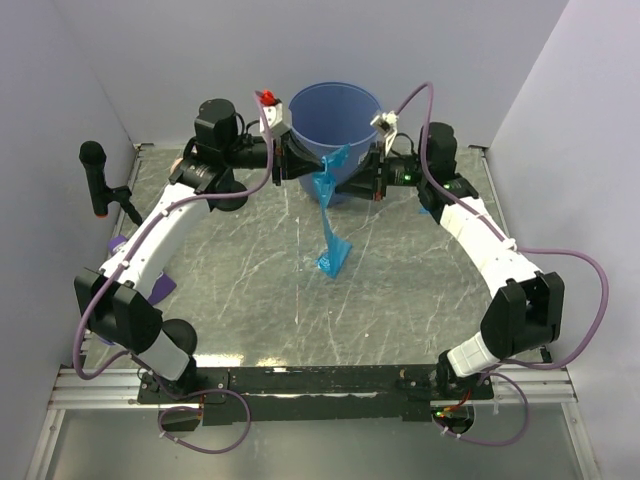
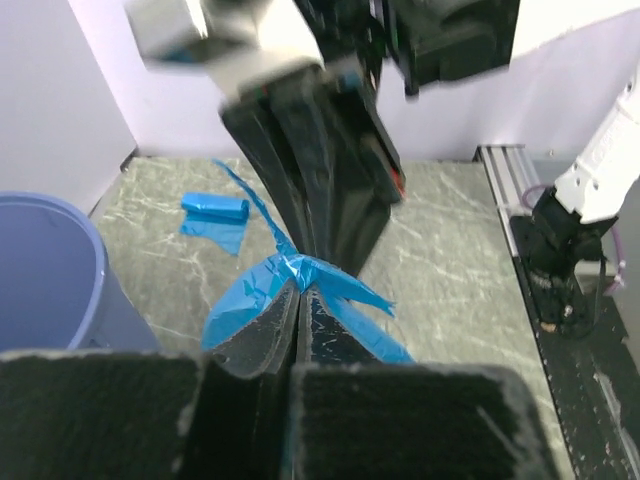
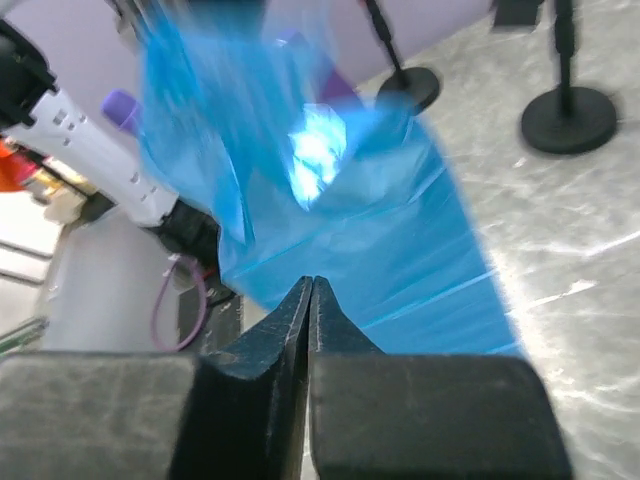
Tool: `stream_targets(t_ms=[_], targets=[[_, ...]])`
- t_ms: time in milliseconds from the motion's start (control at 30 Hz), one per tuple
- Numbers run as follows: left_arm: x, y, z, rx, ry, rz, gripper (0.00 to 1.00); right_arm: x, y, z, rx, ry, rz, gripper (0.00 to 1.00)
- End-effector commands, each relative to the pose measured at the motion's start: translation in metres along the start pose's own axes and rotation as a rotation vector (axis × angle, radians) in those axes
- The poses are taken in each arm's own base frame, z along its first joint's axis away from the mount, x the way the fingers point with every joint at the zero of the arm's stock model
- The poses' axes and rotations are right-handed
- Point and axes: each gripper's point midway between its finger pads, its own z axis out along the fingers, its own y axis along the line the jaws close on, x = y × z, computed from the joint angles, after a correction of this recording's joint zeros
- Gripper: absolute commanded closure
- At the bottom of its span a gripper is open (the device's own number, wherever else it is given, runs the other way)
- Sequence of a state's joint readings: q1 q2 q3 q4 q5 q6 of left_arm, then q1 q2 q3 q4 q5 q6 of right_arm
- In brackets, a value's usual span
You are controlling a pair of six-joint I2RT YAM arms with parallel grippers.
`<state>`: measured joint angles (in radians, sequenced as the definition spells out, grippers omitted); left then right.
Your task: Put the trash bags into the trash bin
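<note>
Pale walls on three sides, and a grey marbled tabletop (image 1: 250, 300) underneath it all. Right at the far edge, about the middle, the blue bin (image 1: 335, 90) is parked upright. Just in front of it a thin blue trash bag (image 1: 329, 225) is held up by the left gripper only, so it's strung out in a long twisted strip with its bottom end touching the tabletop near the centre.

The left gripper (image 2: 300, 300) is seen with its jaws pressed together, blue film pinched between the tips. Not the same deal for the right gripper (image 3: 312, 295): jaws closed but empty, film spread wide beyond them, kinda blurry. The two grippers are parked nearly nose to nose by the bin's near wall.

A small rolled packet (image 2: 215, 208) of blue film is seen lying flat on the tabletop, well apart from the held bag. Two black stands (image 3: 568, 110) with round bases can be spotted in the right wrist view.
</note>
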<state>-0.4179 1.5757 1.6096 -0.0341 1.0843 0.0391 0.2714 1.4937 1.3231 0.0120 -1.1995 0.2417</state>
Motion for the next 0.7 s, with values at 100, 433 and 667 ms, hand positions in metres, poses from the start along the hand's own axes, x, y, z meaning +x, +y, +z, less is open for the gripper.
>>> stream_targets(t_ms=[100,433,667], targets=[[-0.002,-0.010,-0.002,0.027,0.028,0.104,0.94,-0.070,0.045,-0.011,-0.009,-0.079,-0.350,0.76],[-0.001,-0.012,0.002,0.028,0.041,0.120,0.93,-0.070,0.047,-0.005,-0.027,-0.086,-0.326,0.82],[-0.002,-0.017,0.008,0.048,0.050,0.150,0.90,-0.068,0.048,0.010,-0.049,-0.075,-0.339,0.68]])
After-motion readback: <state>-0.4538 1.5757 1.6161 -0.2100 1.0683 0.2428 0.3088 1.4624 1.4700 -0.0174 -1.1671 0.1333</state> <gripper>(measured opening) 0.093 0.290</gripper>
